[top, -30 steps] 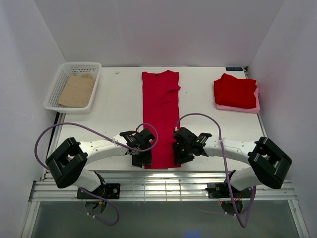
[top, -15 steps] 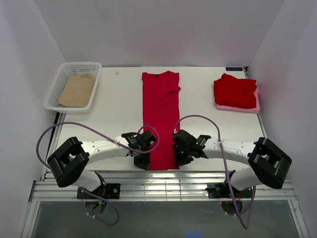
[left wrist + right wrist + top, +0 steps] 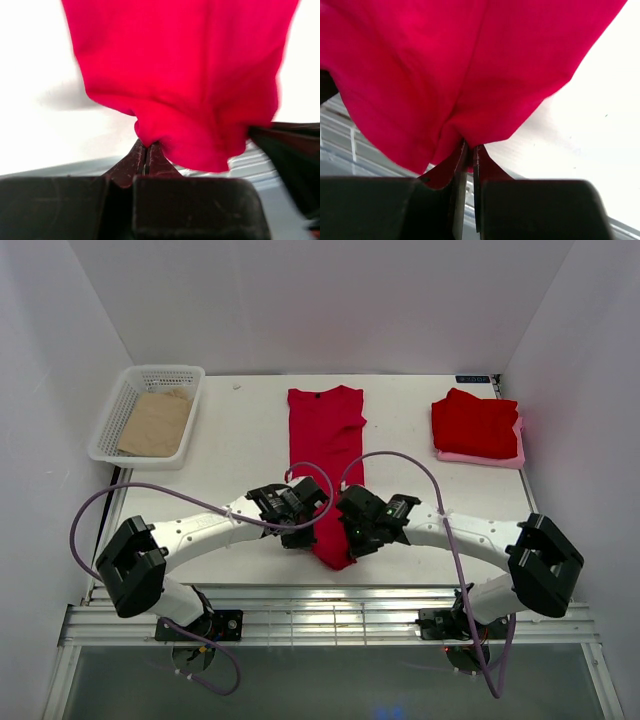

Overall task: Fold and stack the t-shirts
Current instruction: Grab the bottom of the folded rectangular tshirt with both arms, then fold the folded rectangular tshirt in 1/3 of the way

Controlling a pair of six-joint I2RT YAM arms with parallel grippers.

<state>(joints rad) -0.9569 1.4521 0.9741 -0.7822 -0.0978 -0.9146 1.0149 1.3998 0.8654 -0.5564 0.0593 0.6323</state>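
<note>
T-shirt (image 3: 325, 435) hem pinched between left fingers (image 3: 131, 161); also between right fingers (image 3: 490, 169).

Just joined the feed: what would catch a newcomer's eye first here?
The long red t-shirt down the middle of the table, its near hem pinched by the left gripper and right gripper, both shut. Then the folded red t-shirts on a pink piece far right, and the white basket far left.
</note>
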